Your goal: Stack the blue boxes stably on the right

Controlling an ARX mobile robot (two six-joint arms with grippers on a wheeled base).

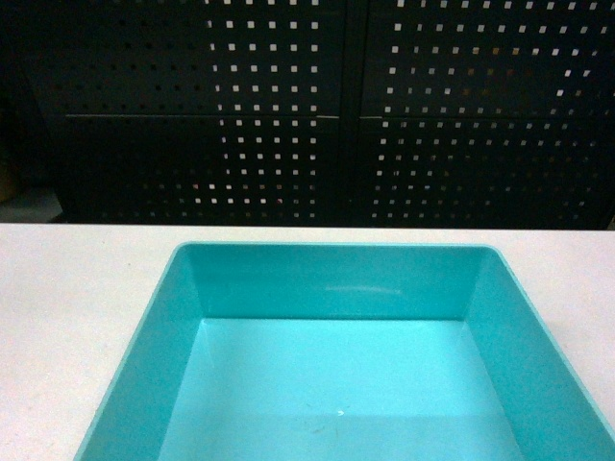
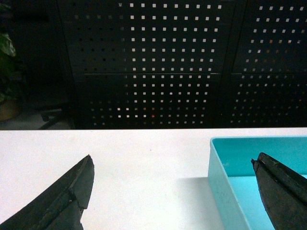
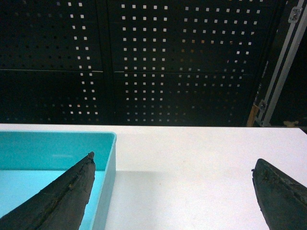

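A light turquoise tub (image 1: 336, 384) sits on the white table (image 1: 77, 288), close to the robot and filling the lower middle of the head view. Its inside is smooth and glossy, with nothing in it that shows. Its near edge runs out of the bottom of the picture. The dark-blue crates do not show in any view.

The left hand (image 2: 172, 177) is wide open and holds nothing. Its left finger (image 2: 62, 201) hangs over bare table, and its right finger (image 2: 283, 191) hangs over the inside of the tub, so the tub's left wall lies between the two. Neither finger touches the tub.

The right hand (image 3: 172, 177) is also wide open and holds nothing. Its left finger (image 3: 57, 201) hangs over the inside of the tub, and its right finger (image 3: 283, 196) hangs over bare table, with the tub's right wall between them.

Behind the table stands a dark panel (image 1: 307, 106) full of small square holes. In the right wrist view a metal frame (image 3: 280, 67) leans at the far right edge.
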